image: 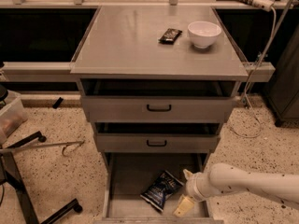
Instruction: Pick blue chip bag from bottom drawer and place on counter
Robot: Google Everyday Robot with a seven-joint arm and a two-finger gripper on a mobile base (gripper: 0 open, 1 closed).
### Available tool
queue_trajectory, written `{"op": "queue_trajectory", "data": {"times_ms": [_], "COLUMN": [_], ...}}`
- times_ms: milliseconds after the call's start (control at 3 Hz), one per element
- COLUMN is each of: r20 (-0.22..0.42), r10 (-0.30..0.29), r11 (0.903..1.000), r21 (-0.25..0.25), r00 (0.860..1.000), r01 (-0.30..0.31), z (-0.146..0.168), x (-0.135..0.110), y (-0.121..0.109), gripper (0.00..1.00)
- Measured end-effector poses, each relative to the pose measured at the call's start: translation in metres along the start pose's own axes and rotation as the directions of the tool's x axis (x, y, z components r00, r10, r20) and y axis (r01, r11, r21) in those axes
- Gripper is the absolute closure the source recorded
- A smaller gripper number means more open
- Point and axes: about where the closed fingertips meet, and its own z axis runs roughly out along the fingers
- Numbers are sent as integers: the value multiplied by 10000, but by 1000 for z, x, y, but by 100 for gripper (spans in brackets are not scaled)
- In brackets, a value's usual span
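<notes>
Blue chip bag (pixel 161 191) lies tilted on the floor of the open bottom drawer (pixel 126 181), near its front. Gripper (pixel 185 191) sits low in the drawer just right of the bag, fingers spread, holding nothing. Counter (pixel 126 45) carries a white bowl (pixel 204 33) and a dark packet (pixel 170 35).

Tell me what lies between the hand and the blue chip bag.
Nothing: in the camera view the hand sits close beside the blue chip bag in the bottom drawer, at most a sliver of floor between.

1 cam, high front, looking down at cabinet (pixel 121 109); end effector (pixel 182 193) low-right.
</notes>
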Motion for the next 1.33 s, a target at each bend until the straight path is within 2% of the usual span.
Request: {"op": "queue_trajectory", "data": {"times_ms": [333, 667, 1333], "r20": [182, 197, 183], "r10": [-91, 4, 703], "r11": [9999, 10000, 9941], "r21": [-116, 91, 820], "r00": [9998, 9998, 9974], "r01": [93, -5, -716], "z": [29, 80, 150], "x": [5, 16, 47], "y": [-8, -24, -65], "gripper": [0, 0, 0]}}
